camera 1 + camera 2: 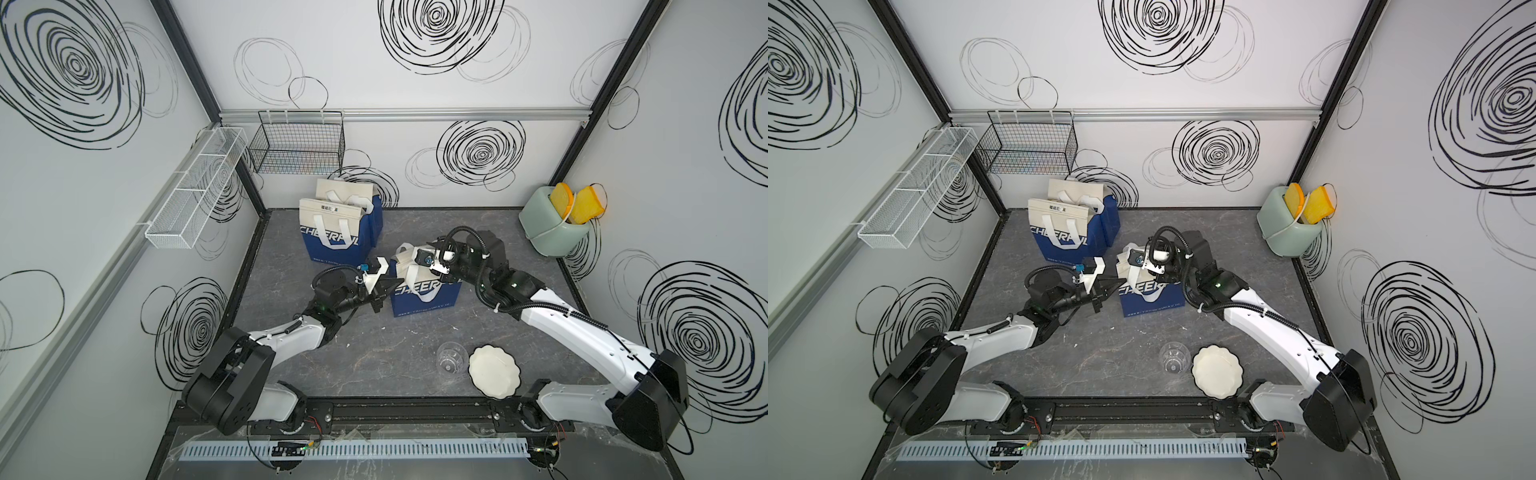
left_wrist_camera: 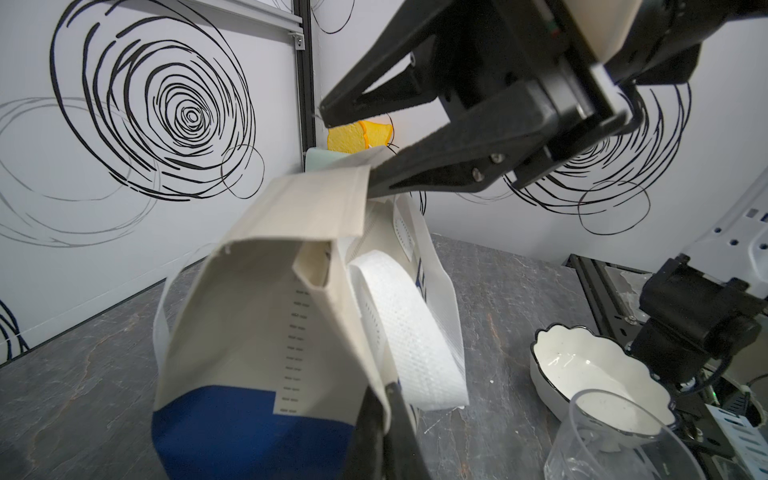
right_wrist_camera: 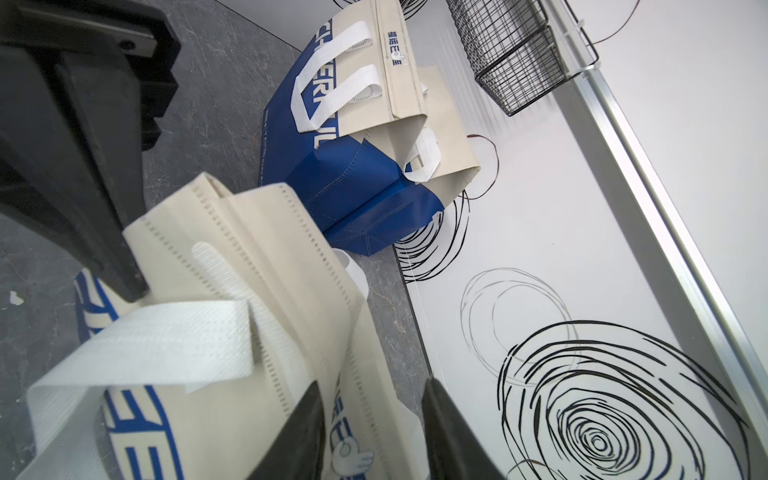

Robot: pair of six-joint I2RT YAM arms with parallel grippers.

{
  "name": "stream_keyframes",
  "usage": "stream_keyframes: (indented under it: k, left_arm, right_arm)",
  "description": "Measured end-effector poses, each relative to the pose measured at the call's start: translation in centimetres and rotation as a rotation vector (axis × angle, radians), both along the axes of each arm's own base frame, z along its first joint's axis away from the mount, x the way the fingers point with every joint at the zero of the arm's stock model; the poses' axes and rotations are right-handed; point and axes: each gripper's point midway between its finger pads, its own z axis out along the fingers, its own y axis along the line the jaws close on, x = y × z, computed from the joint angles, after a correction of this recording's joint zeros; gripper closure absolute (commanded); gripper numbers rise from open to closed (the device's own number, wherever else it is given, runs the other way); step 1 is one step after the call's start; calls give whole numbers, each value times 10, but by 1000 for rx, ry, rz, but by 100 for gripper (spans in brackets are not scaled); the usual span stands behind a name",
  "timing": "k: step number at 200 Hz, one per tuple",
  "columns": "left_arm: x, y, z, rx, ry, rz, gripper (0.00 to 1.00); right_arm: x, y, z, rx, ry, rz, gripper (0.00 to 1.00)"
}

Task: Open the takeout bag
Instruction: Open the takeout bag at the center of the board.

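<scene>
Left wrist view: the left gripper [image 2: 386, 411] has its jaws together, clamped on the side edge of the takeout bag [image 2: 257, 316], just beside the white handle strap [image 2: 399, 316]. The right gripper [image 2: 348, 147] has its jaws apart above the folded top flap [image 2: 316, 203]. Its lower finger touches that flap; nothing is pinched.

In both top views the takeout bag stands upright near the middle of the table [image 1: 374, 365], between the two grippers. Two more bags [image 1: 332, 237] of the same print stand behind it to the left, near the back wall. A clear cup [image 1: 451, 357] and a white bowl [image 1: 494, 370] sit near the front edge, apart from the bag.

Judged state: the mouth is only partly spread. The flap is creased over the opening.

Possible faults from this position:

- Wrong layer seized. If the right jaws close on the strap instead of the flap, a pull would likely lift the bag rather than widen its mouth.
- Slip at the left pinch. The fabric looks thin and smooth; a sideways pull could draw the edge out of the closed jaws.
- Tipping. The bag looks light and empty. An uneven pull could topple it or drag it toward the cup and bowl.
- Both walls caught. Closing too deep could clamp front and rear walls together, holding the mouth shut.
</scene>
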Motion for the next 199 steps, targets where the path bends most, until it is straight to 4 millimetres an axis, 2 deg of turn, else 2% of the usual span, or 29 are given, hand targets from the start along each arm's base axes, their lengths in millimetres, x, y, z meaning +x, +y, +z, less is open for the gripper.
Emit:
stream_keyframes:
  k: [47,77,109,169,199]
  left_arm:
    - [0,0,0,0,1,0,100]
    - [0,0,-1,1,1,0,100]
    - [0,0,-1,1,1,0,100]
    - [-1,0,-2,2,3,1,100]
    - [0,1,-2,2,4,3,100]
  right_arm:
    - [-8,-12,-10,0,-3,-25,51]
    - [-9,-11,-16,-5,1,-28,51]
    - [-4,-9,-13,0,-30,-57,53]
    - [4,-8,-20,-54,-65,-95,58]
    - [8,-11,-21,-73,-79,-115,71]
